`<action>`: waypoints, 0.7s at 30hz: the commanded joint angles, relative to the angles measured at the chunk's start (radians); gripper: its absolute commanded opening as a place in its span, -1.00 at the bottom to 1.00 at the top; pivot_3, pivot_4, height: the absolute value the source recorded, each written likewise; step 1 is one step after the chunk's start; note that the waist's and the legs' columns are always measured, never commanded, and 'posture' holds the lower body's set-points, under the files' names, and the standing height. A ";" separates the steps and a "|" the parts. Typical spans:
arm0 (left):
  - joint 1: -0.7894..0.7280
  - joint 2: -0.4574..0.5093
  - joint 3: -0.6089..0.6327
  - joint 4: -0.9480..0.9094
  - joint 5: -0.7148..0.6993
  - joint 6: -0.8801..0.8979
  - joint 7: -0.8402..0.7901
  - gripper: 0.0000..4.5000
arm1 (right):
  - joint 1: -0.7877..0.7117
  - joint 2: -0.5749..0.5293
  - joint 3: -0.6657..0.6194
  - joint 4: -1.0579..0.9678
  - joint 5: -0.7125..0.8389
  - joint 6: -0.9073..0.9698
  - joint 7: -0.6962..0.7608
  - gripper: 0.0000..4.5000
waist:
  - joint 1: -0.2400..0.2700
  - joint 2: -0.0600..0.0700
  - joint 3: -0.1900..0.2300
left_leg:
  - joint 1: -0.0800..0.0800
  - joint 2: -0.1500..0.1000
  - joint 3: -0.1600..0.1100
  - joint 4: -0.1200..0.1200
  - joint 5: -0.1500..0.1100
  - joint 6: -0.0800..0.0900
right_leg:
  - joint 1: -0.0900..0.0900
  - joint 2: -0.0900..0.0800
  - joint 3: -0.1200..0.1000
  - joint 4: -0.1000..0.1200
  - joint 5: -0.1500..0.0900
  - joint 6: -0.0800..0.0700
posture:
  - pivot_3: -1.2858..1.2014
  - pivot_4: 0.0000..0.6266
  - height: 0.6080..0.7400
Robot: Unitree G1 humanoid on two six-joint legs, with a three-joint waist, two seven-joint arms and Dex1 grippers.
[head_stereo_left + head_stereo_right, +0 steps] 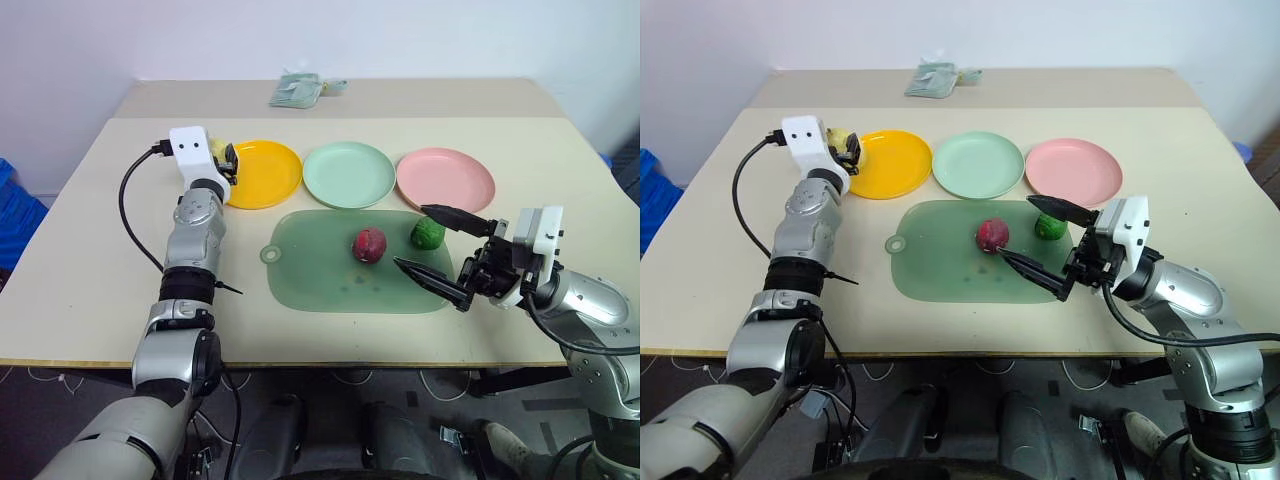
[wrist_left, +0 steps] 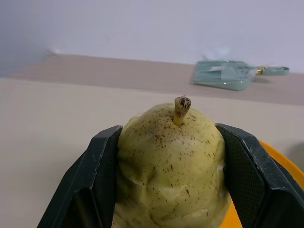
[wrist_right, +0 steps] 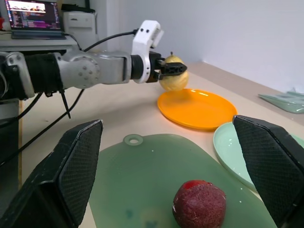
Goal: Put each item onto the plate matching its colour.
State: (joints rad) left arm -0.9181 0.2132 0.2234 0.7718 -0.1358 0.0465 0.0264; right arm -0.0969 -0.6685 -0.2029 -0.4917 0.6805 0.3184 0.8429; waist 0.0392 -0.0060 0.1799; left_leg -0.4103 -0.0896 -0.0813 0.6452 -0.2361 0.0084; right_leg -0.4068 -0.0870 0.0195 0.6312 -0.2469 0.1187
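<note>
My left gripper (image 1: 226, 160) is shut on the pale yellow pear (image 2: 168, 166), which it holds level over the left rim of the orange-yellow plate (image 1: 265, 175). Beside that plate, along the back row, lie the mint green plate (image 1: 348, 174) and the pink plate (image 1: 445, 179). On the sage green mat (image 1: 320, 275) rest the dark red round fruit (image 1: 369, 244) and, at its right edge, the bright green knobbly fruit (image 1: 430, 233). My right gripper (image 1: 412, 237) hovers open just right of the mat, its fingers pointing toward both fruits, with nothing between them.
A clear plastic packet (image 1: 296, 90) lies at the table's far edge. A black cable (image 1: 125, 210) loops off my left wrist over the table's left side. The right wrist view shows a laptop (image 3: 33, 14) on a desk beyond the table.
</note>
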 commanded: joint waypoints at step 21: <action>-0.010 -0.041 0.009 -0.044 -0.102 -0.073 -0.181 0.98 | -0.018 -0.013 0.021 -0.039 -0.045 0.039 -0.064 1.00 | -0.006 -0.001 0.000 | -0.001 0.000 0.000 0.000 0.000 0.001 | -0.001 0.000 0.001 0.000 0.000 0.001 | 0.03 -0.52 1.00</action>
State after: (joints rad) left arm -0.9469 0.1707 0.2407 0.8603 -0.2104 -0.0570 -0.1163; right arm -0.1024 -0.6756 -0.1794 -0.4971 0.6405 0.3540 0.7911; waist 0.0335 -0.0066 0.1803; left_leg -0.4110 -0.0894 -0.0806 0.6455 -0.2365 0.0090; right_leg -0.4080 -0.0874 0.0213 0.6317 -0.2465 0.1194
